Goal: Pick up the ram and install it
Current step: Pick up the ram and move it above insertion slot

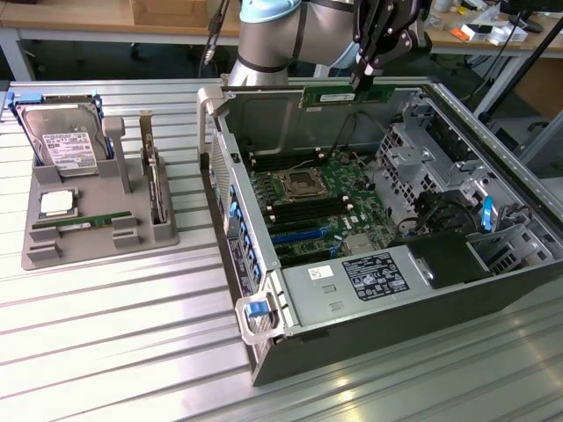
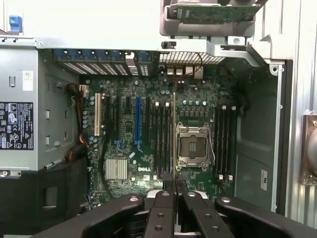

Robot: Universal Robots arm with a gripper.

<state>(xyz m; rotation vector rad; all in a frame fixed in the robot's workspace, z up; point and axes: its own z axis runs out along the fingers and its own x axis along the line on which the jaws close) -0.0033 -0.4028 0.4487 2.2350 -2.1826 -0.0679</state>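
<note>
Ram (image 1: 343,95) pinched by its upper edge in the clenched hand (image 1: 362,81), hanging level and on edge above the uncovered computer case (image 1: 396,338), well clear of the motherboard (image 1: 317,207). From the wrist, seen as a thin line running out from between the tight-pressed fingers (image 2: 159,213), lined up along the black memory slots (image 2: 159,139) just beside the processor socket (image 2: 194,146). On the worktop (image 1: 114,343) at the exterior view's left, a grey tray (image 1: 132,233) carrying a hard drive (image 1: 62,145) and a silver processor chip (image 1: 57,204).
</note>
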